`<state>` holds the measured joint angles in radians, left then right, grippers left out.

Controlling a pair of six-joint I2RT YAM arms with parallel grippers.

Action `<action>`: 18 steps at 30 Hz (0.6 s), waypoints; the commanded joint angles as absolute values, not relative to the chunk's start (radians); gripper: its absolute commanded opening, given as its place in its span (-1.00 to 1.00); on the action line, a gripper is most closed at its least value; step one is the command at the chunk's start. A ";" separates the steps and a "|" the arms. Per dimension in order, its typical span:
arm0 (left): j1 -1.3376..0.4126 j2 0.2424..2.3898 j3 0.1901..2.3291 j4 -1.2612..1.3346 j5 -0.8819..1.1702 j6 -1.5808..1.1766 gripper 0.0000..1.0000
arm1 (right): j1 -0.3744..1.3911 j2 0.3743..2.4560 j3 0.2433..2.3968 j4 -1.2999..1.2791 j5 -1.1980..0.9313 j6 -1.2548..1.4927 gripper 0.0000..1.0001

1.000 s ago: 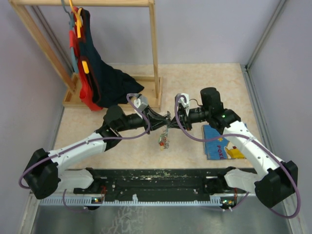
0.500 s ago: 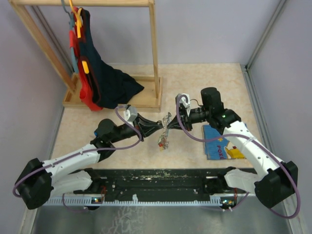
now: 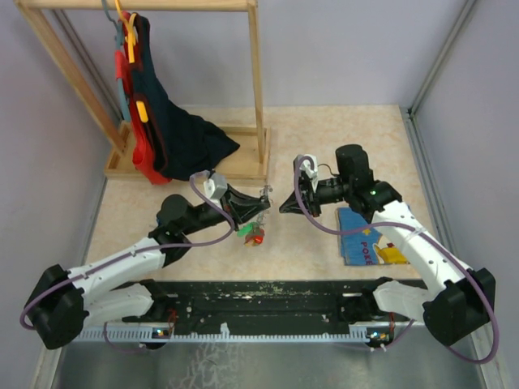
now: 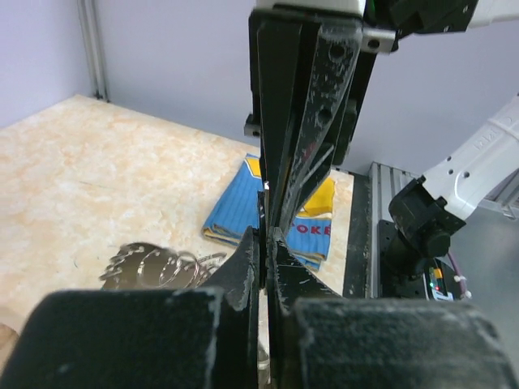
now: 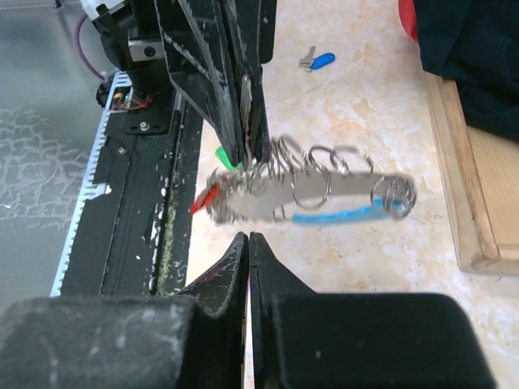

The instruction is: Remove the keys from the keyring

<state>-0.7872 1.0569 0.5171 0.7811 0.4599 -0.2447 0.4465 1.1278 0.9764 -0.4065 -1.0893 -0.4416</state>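
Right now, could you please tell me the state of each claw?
Left claw: closed on the keyring.
Right claw: closed, nothing visibly held.

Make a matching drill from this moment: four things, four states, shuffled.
Things:
1. left gripper
2. right gripper
3. blue-headed key
4. blue book

States:
A. lying flat on the table under the right arm
B. shut, nothing visible between its fingers
C. shut on the keyring, which hangs from it
D. lying loose on the table, apart from the keyring

Pairs: 1-C, 2-B, 3-D, 4-A
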 commanded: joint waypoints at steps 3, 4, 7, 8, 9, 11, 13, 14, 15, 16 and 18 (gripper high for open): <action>-0.779 1.072 0.629 0.760 0.486 -0.208 -1.00 | 0.437 1.118 0.984 -0.363 -1.115 -0.447 -1.00; -0.779 1.078 0.639 0.746 0.488 -0.202 -1.00 | 0.437 1.118 0.984 -0.361 -1.120 -0.445 -1.00; -0.779 1.090 0.657 0.720 0.498 -0.196 -1.00 | 0.437 1.119 0.983 -0.346 -1.143 -0.421 -0.80; -0.779 1.092 0.660 0.720 0.502 -0.198 -1.00 | 0.437 1.120 0.983 -0.338 -1.158 -0.408 -0.75; -0.779 1.094 0.662 0.719 0.507 -0.200 -1.00 | 0.437 1.122 0.982 -0.329 -1.176 -0.395 -0.72; -0.779 1.099 0.667 0.722 0.513 -0.210 -1.00 | 0.439 1.127 0.981 -0.305 -1.209 -0.367 -0.68; -0.780 1.104 0.671 0.729 0.519 -0.221 -1.00 | 0.441 1.131 0.978 -0.293 -1.227 -0.353 -0.62; -0.779 1.108 0.673 0.734 0.519 -0.228 -1.00 | 0.444 1.131 0.977 -0.292 -1.229 -0.351 -0.59; -0.780 1.111 0.674 0.740 0.521 -0.235 -1.00 | 0.446 1.131 0.976 -0.290 -1.227 -0.352 -0.55; -0.780 1.114 0.676 0.745 0.522 -0.240 -1.00 | 0.448 1.131 0.974 -0.290 -1.222 -0.355 -0.52; -0.779 1.122 0.679 0.755 0.525 -0.254 -1.00 | 0.451 1.131 0.970 -0.290 -1.212 -0.360 -0.46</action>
